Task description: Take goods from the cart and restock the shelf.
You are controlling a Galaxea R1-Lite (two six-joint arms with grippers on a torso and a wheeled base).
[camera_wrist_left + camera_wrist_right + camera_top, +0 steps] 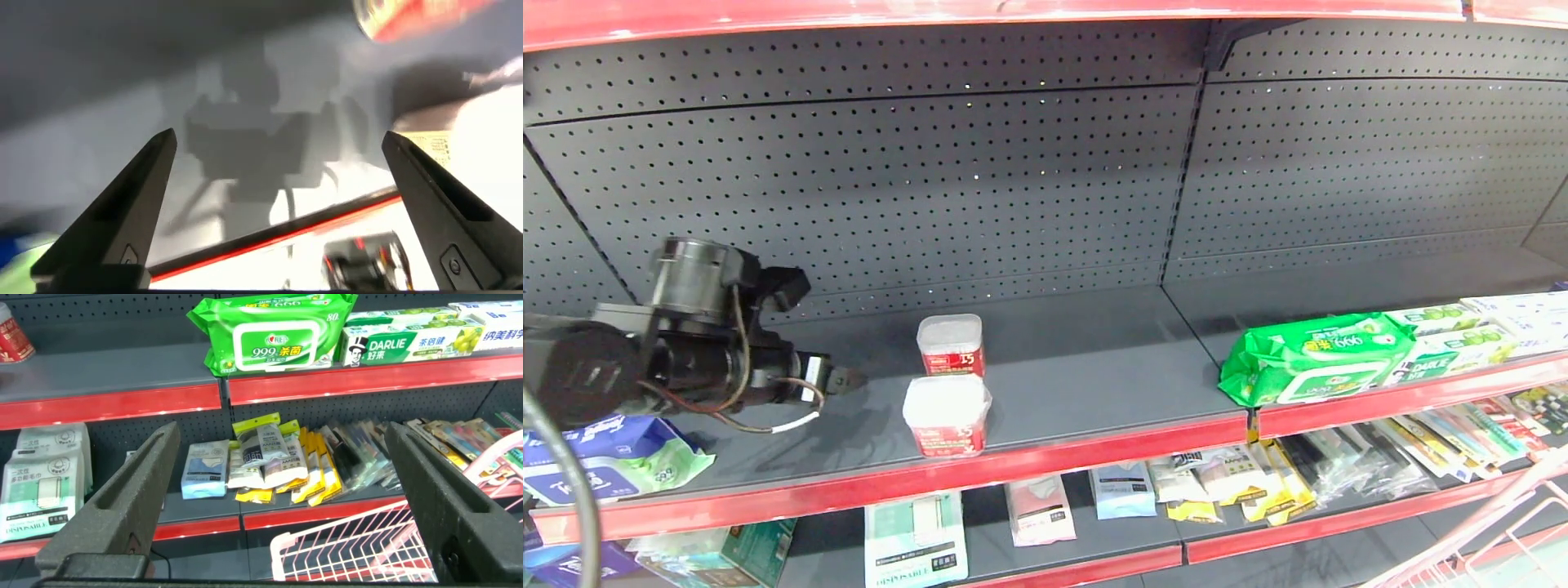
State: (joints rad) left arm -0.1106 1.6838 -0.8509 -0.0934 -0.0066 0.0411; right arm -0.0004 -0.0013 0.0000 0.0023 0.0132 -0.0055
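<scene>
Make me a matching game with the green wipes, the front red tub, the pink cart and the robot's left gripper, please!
Things:
1. green wipes pack
2. front red tub
3. pink cart
4. left gripper

Places or states:
A. open, over the shelf
B. lying in the shelf's right section
C. low on the robot's right
D. at the shelf's front edge, before the back tub

Pairs: 1-B, 2-D, 3-C, 4-A

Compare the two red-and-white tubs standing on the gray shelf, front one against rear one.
The front tub stands near the shelf's red lip; the rear tub sits deeper, right behind it. The front tub's white top looks wider than its base and uneven; the rear tub's looks flat and neat. Both stand upright, white above a red label.
</scene>
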